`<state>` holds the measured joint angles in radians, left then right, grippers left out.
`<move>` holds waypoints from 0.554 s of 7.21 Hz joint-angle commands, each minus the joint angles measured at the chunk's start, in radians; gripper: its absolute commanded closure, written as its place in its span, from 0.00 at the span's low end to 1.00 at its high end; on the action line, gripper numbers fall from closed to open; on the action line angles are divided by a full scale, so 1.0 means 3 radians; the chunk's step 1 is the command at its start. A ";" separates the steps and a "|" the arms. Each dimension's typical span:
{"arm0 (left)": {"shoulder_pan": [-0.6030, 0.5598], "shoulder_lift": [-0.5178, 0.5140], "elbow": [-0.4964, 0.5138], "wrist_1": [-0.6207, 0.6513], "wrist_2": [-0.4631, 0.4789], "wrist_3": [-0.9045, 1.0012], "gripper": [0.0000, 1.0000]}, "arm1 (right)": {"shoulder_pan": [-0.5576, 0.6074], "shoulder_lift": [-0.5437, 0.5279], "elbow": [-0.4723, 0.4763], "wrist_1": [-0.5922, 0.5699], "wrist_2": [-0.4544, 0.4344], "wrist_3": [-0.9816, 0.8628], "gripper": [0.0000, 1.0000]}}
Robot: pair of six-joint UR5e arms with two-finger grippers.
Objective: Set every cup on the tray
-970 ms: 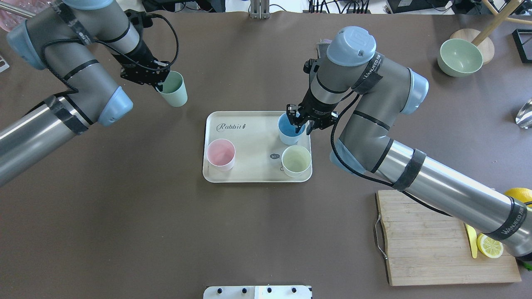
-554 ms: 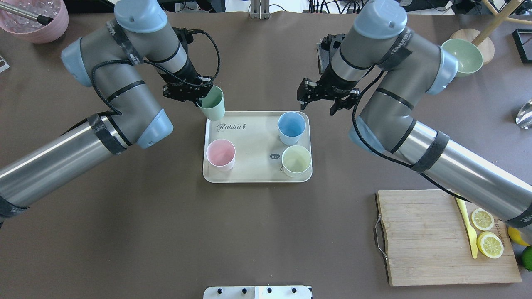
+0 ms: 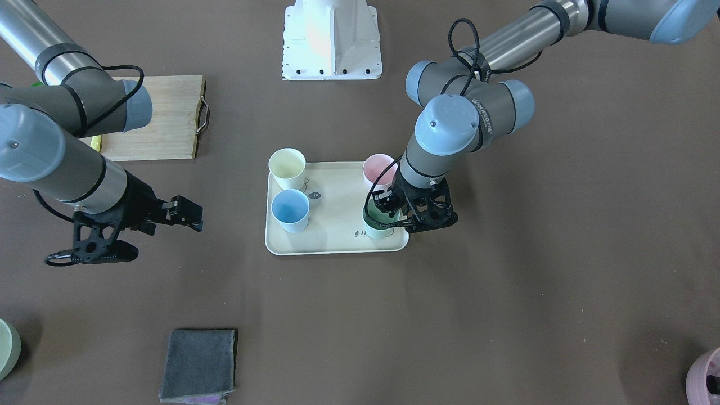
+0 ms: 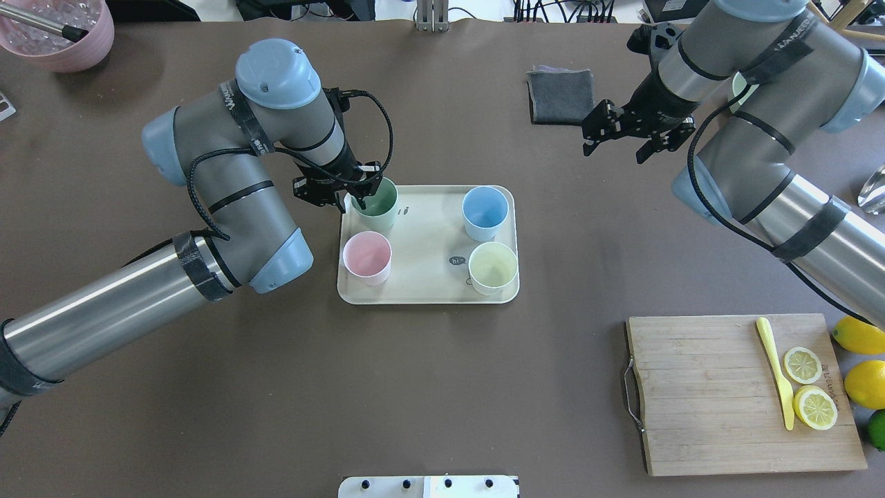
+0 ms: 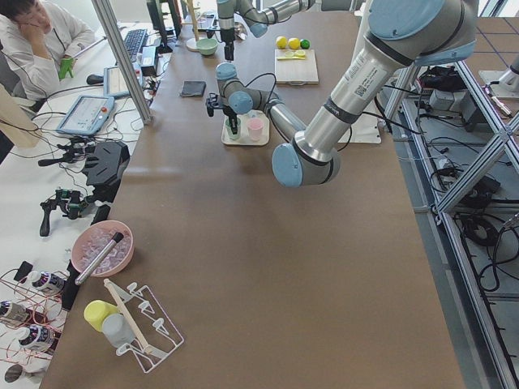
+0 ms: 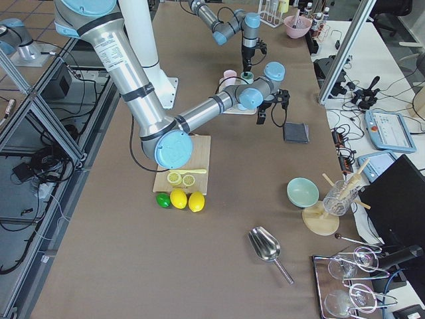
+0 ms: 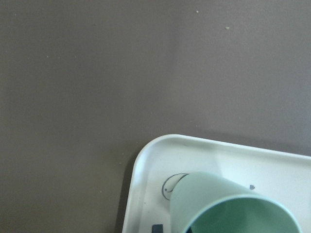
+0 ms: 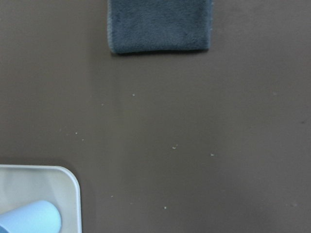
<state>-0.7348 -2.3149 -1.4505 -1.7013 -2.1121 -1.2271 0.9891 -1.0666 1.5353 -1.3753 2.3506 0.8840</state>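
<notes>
The cream tray (image 4: 429, 290) lies mid-table. On it stand the pink cup (image 4: 367, 254), the light blue cup (image 4: 485, 209) and the pale yellow cup (image 4: 493, 267). My left gripper (image 4: 361, 199) is letting go of the rim of the mint green cup (image 4: 379, 207), one finger inside it, at the tray's far left corner. I cannot tell whether the cup rests on the tray. The front-facing view shows the gripper letting go of the green cup (image 3: 376, 228). My right gripper (image 4: 614, 149) is open and empty, off the tray to its far right.
A grey cloth (image 4: 560, 95) lies at the back, next to the right gripper. A wooden cutting board (image 4: 705, 401) with lemon slices and a yellow knife sits front right, whole lemons beside it. A pink bowl (image 4: 59, 34) stands at the back left corner.
My left gripper carried the mint green cup from the far left to the tray's far left corner. My right gripper let go of the blue cup and drew back to the far right.
</notes>
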 commanded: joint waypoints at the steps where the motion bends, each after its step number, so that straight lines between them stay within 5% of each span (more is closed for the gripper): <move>1: -0.0579 0.0427 -0.0729 0.0661 -0.0306 0.0945 0.01 | 0.0266 -0.0222 0.0006 -0.0007 0.0044 -0.0377 0.00; 2: -0.0851 0.0835 -0.1118 0.0817 -0.0313 0.1513 0.02 | 0.0414 -0.0375 0.0006 -0.0007 0.0044 -0.0689 0.00; 4: -0.1434 0.1434 -0.1214 0.0839 -0.0323 0.2643 0.02 | 0.0715 -0.0687 -0.0050 -0.0007 0.0039 -0.1434 0.00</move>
<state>-1.0551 -2.0025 -1.7835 -1.4625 -2.2043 -0.6536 1.1465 -1.2147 1.5336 -1.3775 2.3634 0.5952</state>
